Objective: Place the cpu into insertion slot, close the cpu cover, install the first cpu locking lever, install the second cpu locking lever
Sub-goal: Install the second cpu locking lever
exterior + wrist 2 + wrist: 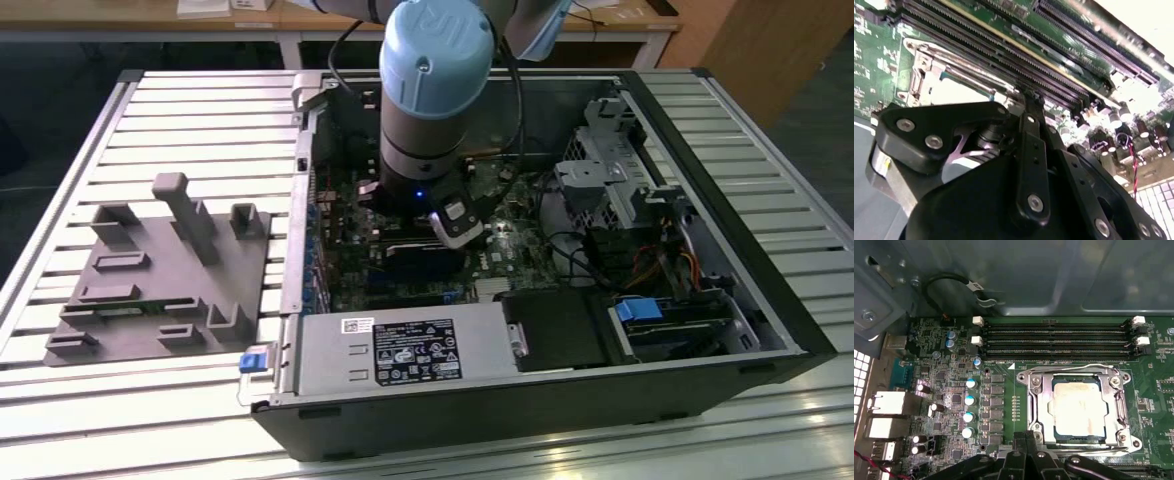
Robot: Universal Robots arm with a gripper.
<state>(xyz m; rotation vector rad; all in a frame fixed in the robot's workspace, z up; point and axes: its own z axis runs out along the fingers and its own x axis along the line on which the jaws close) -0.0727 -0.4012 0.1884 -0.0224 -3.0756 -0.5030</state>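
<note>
The gripper [1026,452] hangs low over the motherboard [944,390] of an open desktop computer case [747,250], its black fingers [1026,445] drawn together with nothing between them, their tips just beside the edge of the insertion slot [1036,410]. In the first wrist view the cpu [1078,411], its dull silver top showing, lies seated in that socket, and the cpu cover [1119,405], a silvery frame with a cut-out centre, lies flat around it. A thin wire locking lever [1074,368] runs along the side of the frame nearest the memory slots [1054,340], four long dark channels with white latches at their ends. In the second wrist view the gripper's black linkage [1029,165] stands in front of the same socket, with the memory slots running past it. Seen from the exterior view, the arm [434,90] stands nearly upright, its pale blue joint above the case and its wrist reaching straight down onto the board. A grey fixture tray [160,280] sits on the slatted table [160,110], well apart from the gripper, on the exterior view's left of the case.
</note>
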